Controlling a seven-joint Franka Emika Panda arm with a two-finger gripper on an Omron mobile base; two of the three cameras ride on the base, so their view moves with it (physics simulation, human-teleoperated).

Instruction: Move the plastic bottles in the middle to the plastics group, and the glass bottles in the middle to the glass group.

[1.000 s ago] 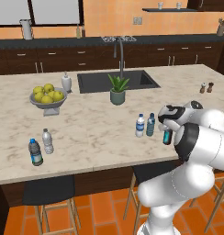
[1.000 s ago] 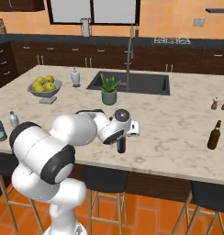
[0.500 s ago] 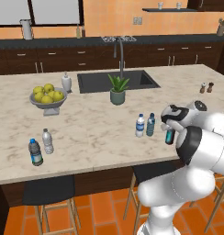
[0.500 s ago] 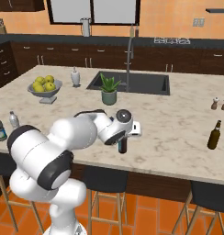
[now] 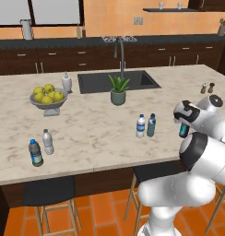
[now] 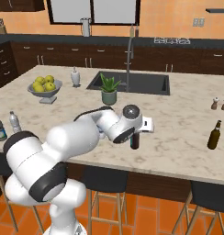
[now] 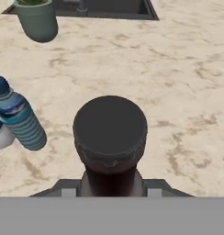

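Note:
My gripper [image 6: 135, 132] is shut on a dark glass bottle [image 7: 109, 133], which stands upright between the fingers over the counter's front part. That bottle shows a teal label [image 5: 183, 130] beside my hand. The two plastic bottles in the middle, a clear one with a blue cap [image 5: 140, 126] and a blue-tinted one [image 5: 151, 125], stand together just left of my hand [image 7: 22, 121]. The plastics group, a dark green-labelled bottle [image 5: 36, 153] and a pale one [image 5: 48, 141], stands at the front left. A brown bottle [image 6: 214, 135], the glass group, stands at the front right.
A potted plant [image 5: 118, 90] stands in front of the sink [image 5: 118, 80]. A bowl of lemons [image 5: 48, 97] and a soap dispenser [image 5: 67, 83] are at the back left. Salt and pepper shakers [image 6: 220, 103] stand at the right. Stools sit under the counter's front edge.
The jaws have closed on the dark glass bottle. The other bottles have not moved.

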